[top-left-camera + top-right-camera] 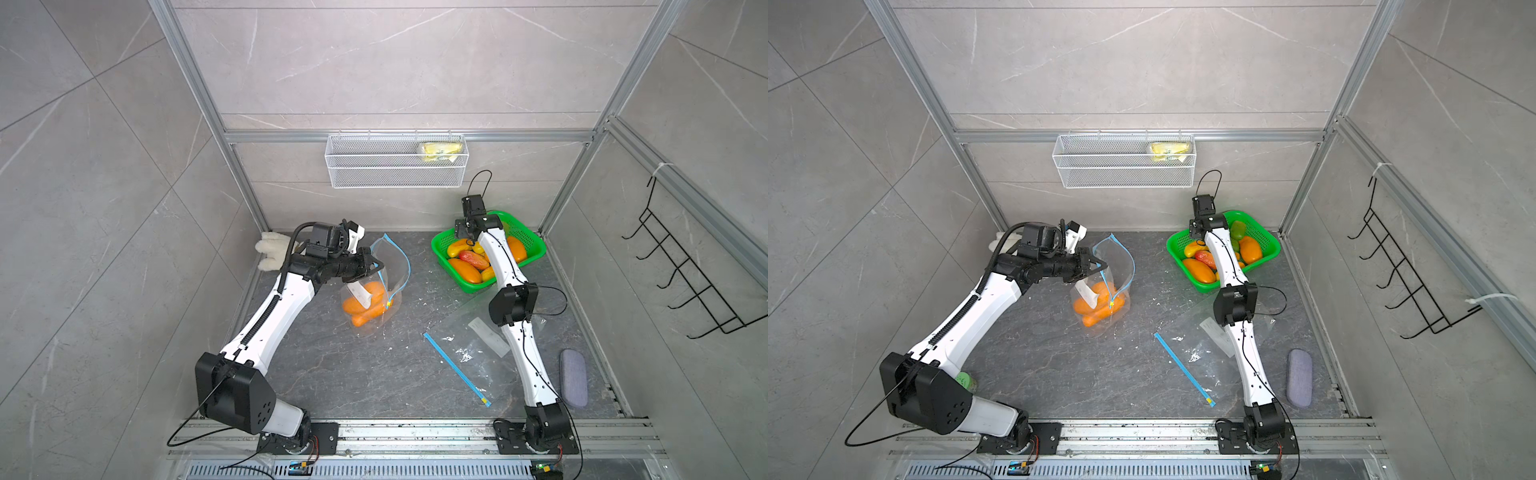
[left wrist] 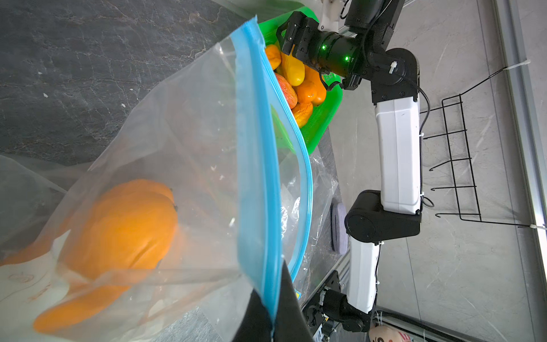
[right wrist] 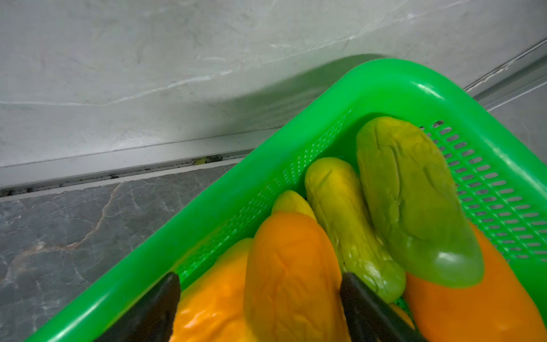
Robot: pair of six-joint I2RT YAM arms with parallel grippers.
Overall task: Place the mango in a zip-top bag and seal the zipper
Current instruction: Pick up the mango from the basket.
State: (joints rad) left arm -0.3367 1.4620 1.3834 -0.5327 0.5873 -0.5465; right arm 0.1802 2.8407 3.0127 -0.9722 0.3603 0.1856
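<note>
Left gripper (image 2: 270, 314) clamps the zip-top bag (image 2: 192, 133) by its blue rim, mouth open, mid-counter. Right gripper (image 3: 260, 287), fingers (image 3: 154, 308) apart, straddles an orange mango (image 3: 290, 266) in the green basket (image 3: 384, 74), far right corner. Closing off-centre may squirt it sideways.

Basket mangoes (image 1: 464, 270) partly hidden under right arm (image 1: 503, 266); plush toy (image 1: 268, 247) half hidden behind left arm (image 1: 270, 316).

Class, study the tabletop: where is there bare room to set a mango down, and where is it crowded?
Free: the dark tabletop between the held bag, the flat bag and the front rail. Crowded: the right side, with green basket, right arm and grey case.
</note>
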